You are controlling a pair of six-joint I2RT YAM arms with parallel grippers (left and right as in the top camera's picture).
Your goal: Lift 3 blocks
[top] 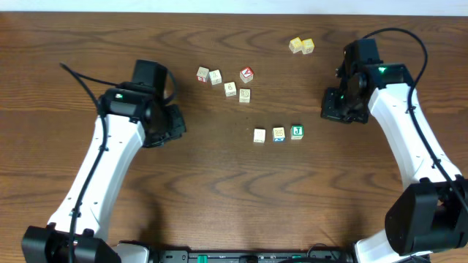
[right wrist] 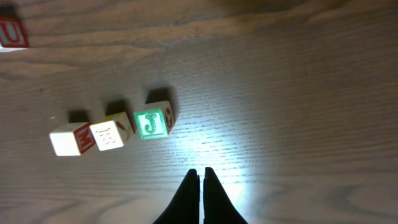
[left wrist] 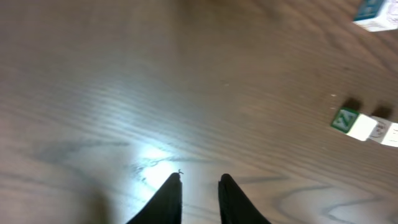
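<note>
Right gripper: black fingers pressed together, empty, well above the dark wooden table. Left gripper: fingers narrowly parted, empty. Between the arms, one row resting on the table: green-faced "J" cube, whitish orange-marked cube, nearly plain white cube.

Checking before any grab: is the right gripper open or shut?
Shut. In the right wrist view the right gripper has its dark fingertips pressed together with nothing between them, short of the green J block.
</note>
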